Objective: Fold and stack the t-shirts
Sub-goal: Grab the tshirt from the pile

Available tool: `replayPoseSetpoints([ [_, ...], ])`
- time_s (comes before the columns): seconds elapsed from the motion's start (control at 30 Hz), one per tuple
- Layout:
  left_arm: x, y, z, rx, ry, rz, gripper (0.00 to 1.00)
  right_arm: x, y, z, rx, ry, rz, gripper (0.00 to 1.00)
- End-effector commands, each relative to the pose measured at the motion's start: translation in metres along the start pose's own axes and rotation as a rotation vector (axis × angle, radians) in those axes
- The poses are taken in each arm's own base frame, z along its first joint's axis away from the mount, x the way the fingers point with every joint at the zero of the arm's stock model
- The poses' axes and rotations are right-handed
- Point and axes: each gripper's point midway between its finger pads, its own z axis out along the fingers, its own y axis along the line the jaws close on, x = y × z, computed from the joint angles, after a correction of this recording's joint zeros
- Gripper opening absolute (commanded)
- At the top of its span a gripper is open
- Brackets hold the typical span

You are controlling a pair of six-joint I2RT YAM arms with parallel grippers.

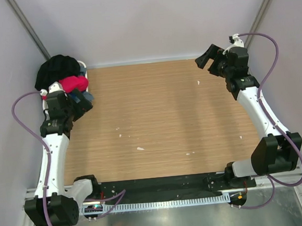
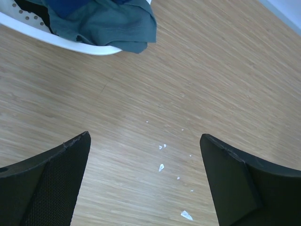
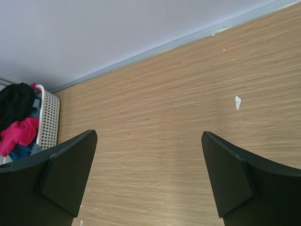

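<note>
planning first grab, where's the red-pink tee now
Top view: red-pink tee lies in the white basket, far-left table corner, beside the black tee and left gripper.

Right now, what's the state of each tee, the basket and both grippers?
Black tee: crumpled, unfolded, on top of the heap in the basket.
Pink tee: crumpled, unfolded, in the basket.
Grey-blue tee: unfolded, hanging over the basket rim.
Basket: heaped full, in the far-left corner.
Left gripper: open, empty, beside the basket.
Right gripper: open, empty, at the far right.
</note>
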Motion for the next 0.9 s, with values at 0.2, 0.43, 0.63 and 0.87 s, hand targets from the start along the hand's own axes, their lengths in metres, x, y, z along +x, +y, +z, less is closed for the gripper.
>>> replayPoseSetpoints([
  [0.2, -0.100, -0.037, 0.019, 0.012, -0.195, -0.100, 1.00, 0.006, -0.004, -0.013, -0.002, -0.014, -0.048, 1.00],
  [0.43, -0.171, -0.017, 0.072, -0.150, -0.251, -0.146, 0.91, 0.011, 0.001, -0.018, -0.041, -0.016, -0.029, 1.00],
  [0.63, -0.185, 0.015, 0.134, -0.209, -0.266, -0.145, 0.91, 0.025, -0.013, -0.023, 0.001, -0.011, -0.038, 1.00],
  [0.87, -0.187, 0.015, 0.173, -0.170, -0.319, -0.129, 0.91, 0.031, -0.015, -0.021, 0.000, 0.006, -0.031, 1.00],
])
